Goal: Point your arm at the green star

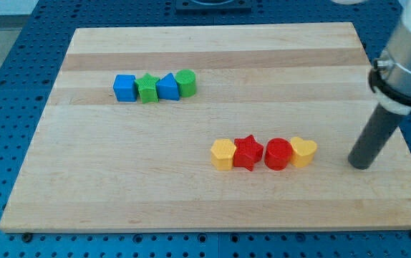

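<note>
The green star (147, 88) lies in a row at the upper left of the wooden board, between a blue cube (124, 88) on its left and a blue triangular block (167, 87) on its right. A green cylinder (186, 83) ends that row. My tip (361, 165) rests on the board near its right edge, far to the right of and below the green star. It touches no block.
A second row lies at the lower middle: a yellow hexagon (223, 154), a red star (248, 152), a red cylinder (278, 154) and a yellow heart (303, 152). My tip stands just right of the heart. The board (119, 179) lies on a blue perforated table.
</note>
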`<state>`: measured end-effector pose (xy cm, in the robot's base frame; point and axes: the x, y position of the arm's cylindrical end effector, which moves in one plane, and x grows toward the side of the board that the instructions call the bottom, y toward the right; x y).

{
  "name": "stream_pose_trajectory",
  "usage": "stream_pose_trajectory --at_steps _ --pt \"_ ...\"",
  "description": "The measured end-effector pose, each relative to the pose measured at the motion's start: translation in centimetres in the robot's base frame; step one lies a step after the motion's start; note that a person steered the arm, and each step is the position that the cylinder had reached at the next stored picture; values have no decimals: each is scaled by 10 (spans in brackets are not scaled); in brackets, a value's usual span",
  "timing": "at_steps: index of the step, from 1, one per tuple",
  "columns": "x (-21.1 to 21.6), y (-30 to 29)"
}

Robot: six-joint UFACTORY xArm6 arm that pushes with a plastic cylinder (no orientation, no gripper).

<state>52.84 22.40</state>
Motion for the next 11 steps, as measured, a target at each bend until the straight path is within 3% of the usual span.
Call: stream_pose_trajectory --at_steps 1,3,4,5,7,8,9,11 --pt "-58 8" --pt "-223 -34" --pt "-250 -35" --pt "-250 -35" --pt "-329 -1" --pt "-327 6" --pt "-267 11" --pt "-73 -110"
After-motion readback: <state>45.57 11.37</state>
